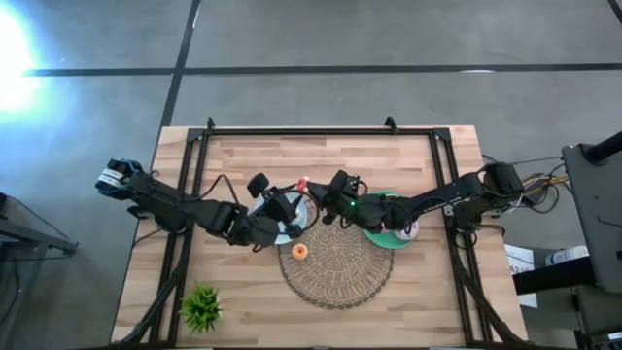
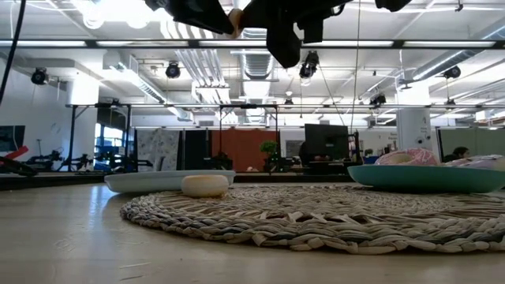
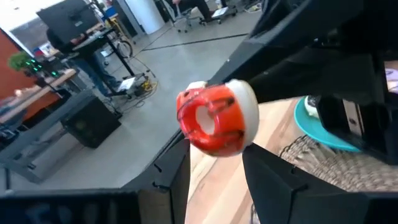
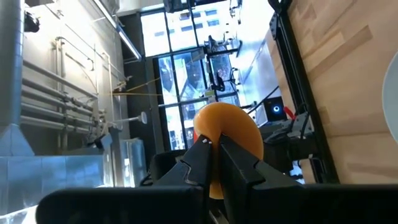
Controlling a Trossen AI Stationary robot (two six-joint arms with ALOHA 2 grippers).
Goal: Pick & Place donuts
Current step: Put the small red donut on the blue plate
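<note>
Both your arms meet over the table's (image 1: pixel 243 292) middle, above the woven mat (image 1: pixel 337 262), so they may collide. Your left gripper (image 3: pixel 214 165) is part open by a red donut (image 3: pixel 216 117), your right gripper (image 4: pixel 214 152) clamped on it; it could slip.

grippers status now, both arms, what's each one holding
Left gripper: empty, part open by a small red donut, raised over the table.
Right gripper: closed on that small red donut, raised near the table's middle.
</note>
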